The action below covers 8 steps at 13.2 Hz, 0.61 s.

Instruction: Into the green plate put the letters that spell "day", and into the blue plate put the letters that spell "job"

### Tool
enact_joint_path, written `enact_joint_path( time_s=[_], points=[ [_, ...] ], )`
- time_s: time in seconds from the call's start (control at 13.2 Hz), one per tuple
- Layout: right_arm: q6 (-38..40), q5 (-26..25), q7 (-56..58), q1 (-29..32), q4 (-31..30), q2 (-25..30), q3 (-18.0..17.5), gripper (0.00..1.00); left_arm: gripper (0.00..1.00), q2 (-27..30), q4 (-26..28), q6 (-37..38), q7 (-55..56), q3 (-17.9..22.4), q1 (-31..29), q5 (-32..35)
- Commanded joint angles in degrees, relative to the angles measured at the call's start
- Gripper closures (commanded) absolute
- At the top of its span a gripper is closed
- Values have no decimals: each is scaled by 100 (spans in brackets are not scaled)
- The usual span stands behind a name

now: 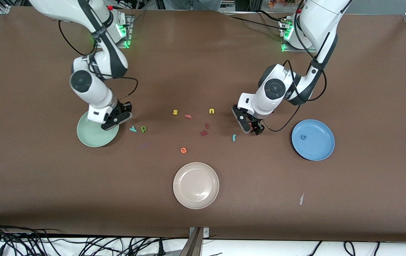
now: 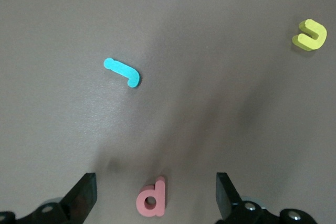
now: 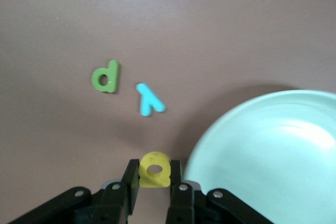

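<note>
Right gripper [image 3: 155, 182] clamped on the yellow "a" [image 3: 155, 170], hanging at the green plate [image 1: 88, 137]'s rim toward the scattered letters, not yet over its middle. Best carried inward over the plate's hollow, lowered close to the surface, then released, since so light a foam piece could bounce or cling to a pad. Held letter small, flat, bright yellow, round hole showing between the fingers. Just beside the plate on the table, the teal "y" [image 1: 133, 129] and the olive-green "d" [image 1: 143, 129], side by side, not touching. Left gripper [image 2: 153, 195] spread wide and empty, low over the salmon "b" [image 2: 152, 198], which lies between its fingers; teal "j" [image 1: 234, 137] near it on the table. Blue plate [image 1: 317, 145] toward the left arm's end, a small blue ring "o" [image 1: 303, 137] already in it.
</note>
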State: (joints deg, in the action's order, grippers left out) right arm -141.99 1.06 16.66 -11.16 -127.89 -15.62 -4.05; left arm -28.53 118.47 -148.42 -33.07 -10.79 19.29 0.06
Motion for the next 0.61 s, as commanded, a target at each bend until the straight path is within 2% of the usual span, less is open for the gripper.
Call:
enact_joint_path(
  time_s=[0.0, 0.3, 0.38, 0.53],
  points=[
    [672, -1, 740, 456, 404, 51, -8, 75, 0, 59, 228, -266, -24, 16, -4, 239],
    [673, 34, 1322, 975, 405, -11, 1, 60, 0, 58, 325, -293, -24, 24, -31, 381],
    [673, 43, 1305, 985, 431, -11, 1, 47, 0, 58, 334, -293, -24, 24, -48, 389],
    [673, 61, 1253, 985, 510, -20, -8, 43, 0, 50, 448, -449, -24, 24, -66, 389]
  ],
)
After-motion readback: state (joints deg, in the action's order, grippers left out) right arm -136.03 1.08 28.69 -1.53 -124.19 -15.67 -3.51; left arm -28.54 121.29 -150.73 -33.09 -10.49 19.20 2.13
